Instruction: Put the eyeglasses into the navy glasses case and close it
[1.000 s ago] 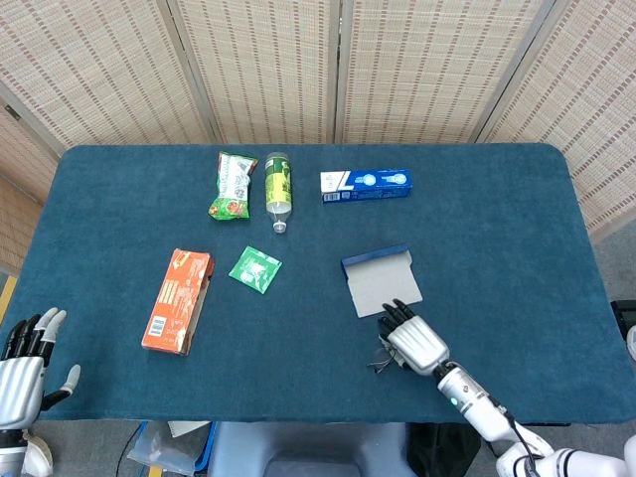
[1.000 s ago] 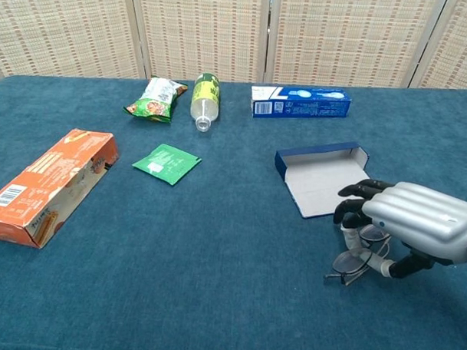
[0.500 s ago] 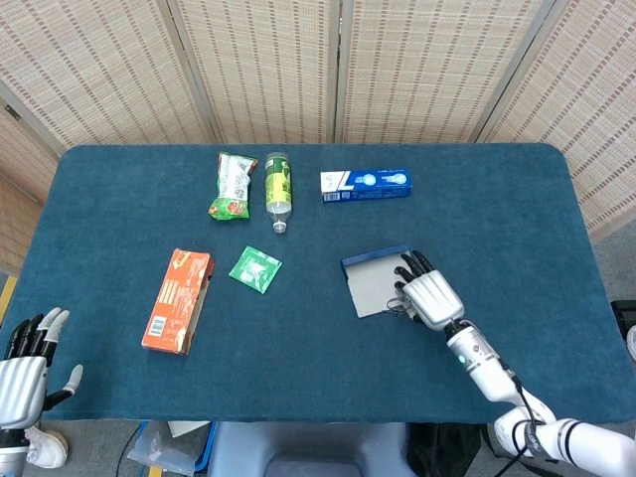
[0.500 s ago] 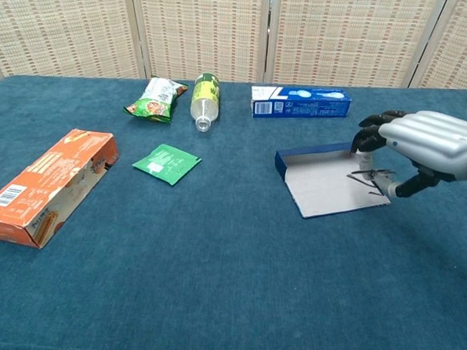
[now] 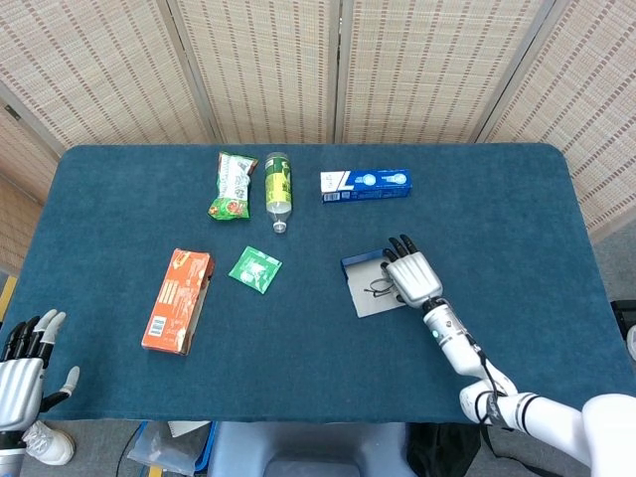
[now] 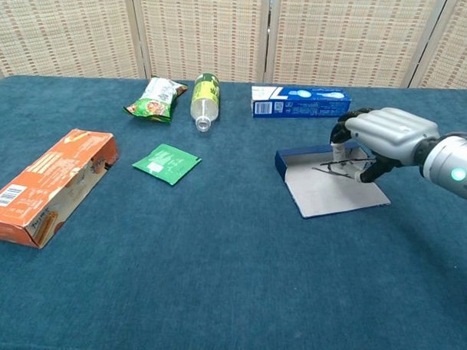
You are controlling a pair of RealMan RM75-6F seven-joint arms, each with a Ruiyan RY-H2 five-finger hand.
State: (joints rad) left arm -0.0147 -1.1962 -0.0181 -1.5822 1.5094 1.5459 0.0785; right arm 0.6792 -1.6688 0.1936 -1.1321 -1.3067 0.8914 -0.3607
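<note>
While right robot hand (image 6: 380,138) holds eyeglasses (image 6: 337,165) | long axis left-right

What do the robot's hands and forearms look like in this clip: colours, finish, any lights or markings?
The right hand has a glossy silver ridged back and black fingers. Its wrist is silver-white, with a small green-blue light on the forearm. The left hand looks alike: silver back, black fingers with pale tips. Black cables run along the right forearm; no printed markings are visible.

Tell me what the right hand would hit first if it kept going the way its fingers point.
Probably the blue toothpaste box: the right hand, over the navy glasses case, points toward the table's far edge. Depth is uncertain.
</note>
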